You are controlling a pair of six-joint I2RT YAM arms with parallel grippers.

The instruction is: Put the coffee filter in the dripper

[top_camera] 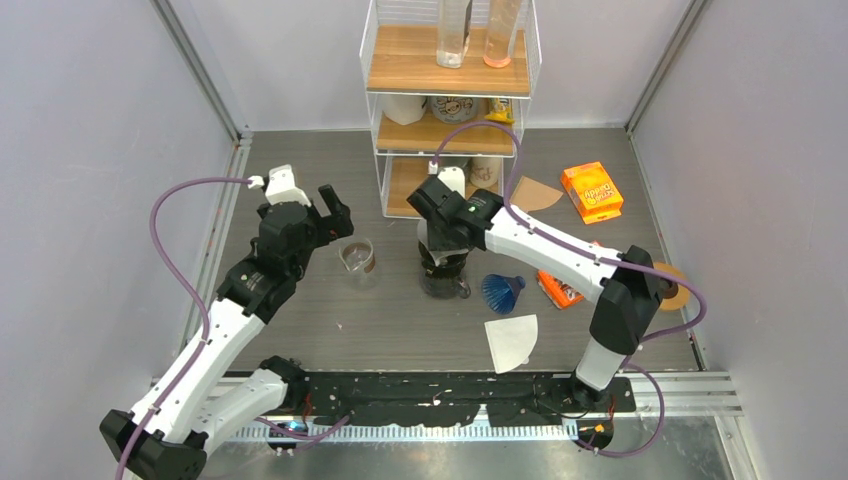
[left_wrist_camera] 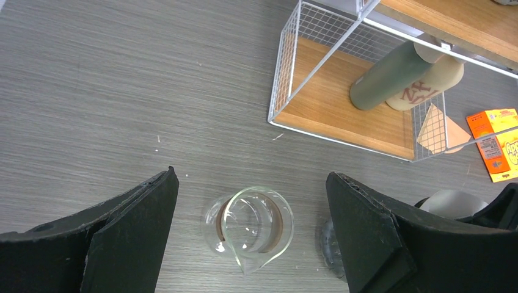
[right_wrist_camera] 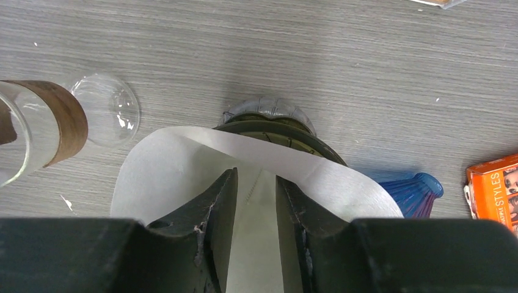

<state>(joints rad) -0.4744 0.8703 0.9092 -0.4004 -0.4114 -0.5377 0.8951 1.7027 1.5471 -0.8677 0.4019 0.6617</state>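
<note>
A white paper coffee filter (right_wrist_camera: 165, 171) sits opened as a cone in the dark dripper (right_wrist_camera: 287, 131), which stands on a glass carafe (top_camera: 446, 280) at the table's middle. My right gripper (right_wrist_camera: 255, 177) points down into the cone, both fingers inside the paper with a narrow gap between them, gripping nothing that I can see. In the top view the right gripper (top_camera: 442, 250) stands directly over the dripper. My left gripper (left_wrist_camera: 251, 201) is wide open and empty, hovering above a clear glass beaker (left_wrist_camera: 253, 226) left of the dripper.
A second white filter (top_camera: 511, 340) lies flat near the front. A blue ribbed dripper (top_camera: 503, 291) lies right of the carafe, beside orange packets (top_camera: 592, 191). A brown filter (top_camera: 535, 193) and a wire-and-wood shelf rack (top_camera: 448, 90) are at the back.
</note>
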